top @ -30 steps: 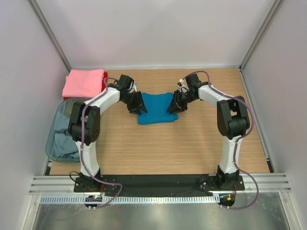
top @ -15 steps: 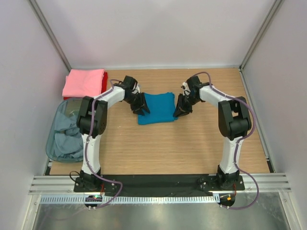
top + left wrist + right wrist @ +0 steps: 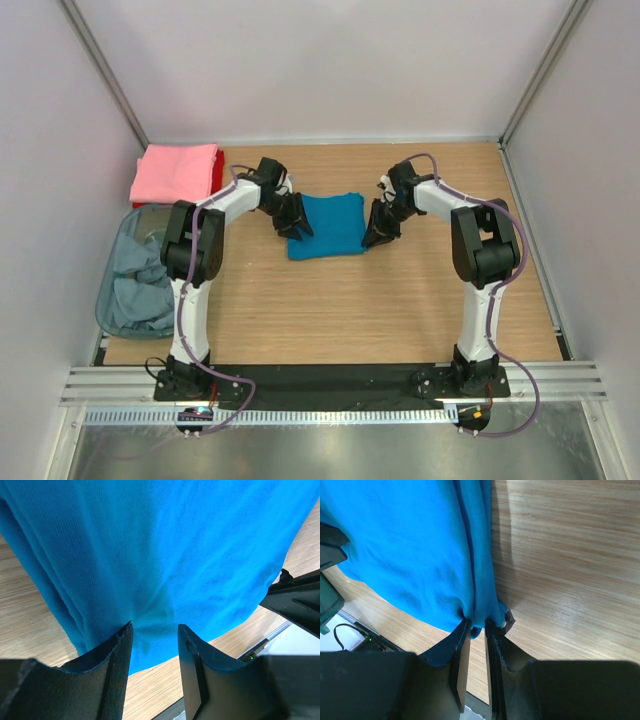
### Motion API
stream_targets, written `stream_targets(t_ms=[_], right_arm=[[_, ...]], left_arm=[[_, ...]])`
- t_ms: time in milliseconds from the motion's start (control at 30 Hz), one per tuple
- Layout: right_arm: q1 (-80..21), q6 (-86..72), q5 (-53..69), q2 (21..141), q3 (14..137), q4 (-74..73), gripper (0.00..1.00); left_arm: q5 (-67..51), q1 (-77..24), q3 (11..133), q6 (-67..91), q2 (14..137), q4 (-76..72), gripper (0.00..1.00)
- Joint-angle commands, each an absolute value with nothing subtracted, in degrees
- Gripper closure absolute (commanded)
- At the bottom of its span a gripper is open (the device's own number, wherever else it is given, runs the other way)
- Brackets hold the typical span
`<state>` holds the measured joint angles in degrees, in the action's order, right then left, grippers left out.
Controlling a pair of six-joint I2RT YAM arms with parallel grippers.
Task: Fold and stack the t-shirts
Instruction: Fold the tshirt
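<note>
On table: one teal shirt [image 3: 326, 226] | left hand [image 3: 154, 645] part open at its left edge | right hand [image 3: 476, 632] pinching its edge

Two arms, the left arm [image 3: 190, 275] and right arm [image 3: 482, 270], have white links, black joints, thin purple cables and black tool fingers [image 3: 115, 665].

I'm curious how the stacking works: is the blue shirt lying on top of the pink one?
No, the blue shirt lies alone mid-table, while the pink one sits apart in the far left corner.
</note>
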<state>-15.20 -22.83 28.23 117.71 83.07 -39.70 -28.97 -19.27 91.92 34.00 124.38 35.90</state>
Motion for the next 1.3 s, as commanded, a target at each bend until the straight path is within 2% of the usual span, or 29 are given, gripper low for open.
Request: stream_targets(t_ms=[0, 433, 500, 533, 600, 967, 1267], right_arm=[[-14.9, -23.5, 28.9, 117.3, 83.8, -37.2, 0.75], [-14.9, -26.5, 30.6, 117.5, 81.9, -33.8, 0.73], [-15.0, -27.0, 30.7, 117.6, 81.6, -33.0, 0.78], [-15.0, -27.4, 30.7, 117.5, 81.5, -32.7, 0.88], [-14.9, -27.5, 30.5, 117.1, 81.1, -32.8, 0.99], [-11.4, -22.2, 27.9, 114.3, 81.7, -38.5, 0.99], [-11.4, -22.2, 31.1, 113.2, 81.0, -38.2, 0.99]], left_arm=[[-27.5, -19.1, 93.5, 32.7, 125.2, 36.6, 0.57], [-27.8, -19.1, 93.4, 32.5, 125.2, 36.5, 0.57], [-27.7, -19.1, 93.3, 32.5, 125.2, 36.5, 0.57], [-27.6, -19.1, 93.3, 32.4, 125.2, 36.5, 0.57], [-26.9, -19.1, 93.3, 32.0, 125.4, 36.7, 0.57], [-20.9, -18.7, 96.0, 26.2, 129.9, 40.3, 0.57], [-20.0, -18.5, 95.3, 24.4, 129.3, 40.3, 0.57]])
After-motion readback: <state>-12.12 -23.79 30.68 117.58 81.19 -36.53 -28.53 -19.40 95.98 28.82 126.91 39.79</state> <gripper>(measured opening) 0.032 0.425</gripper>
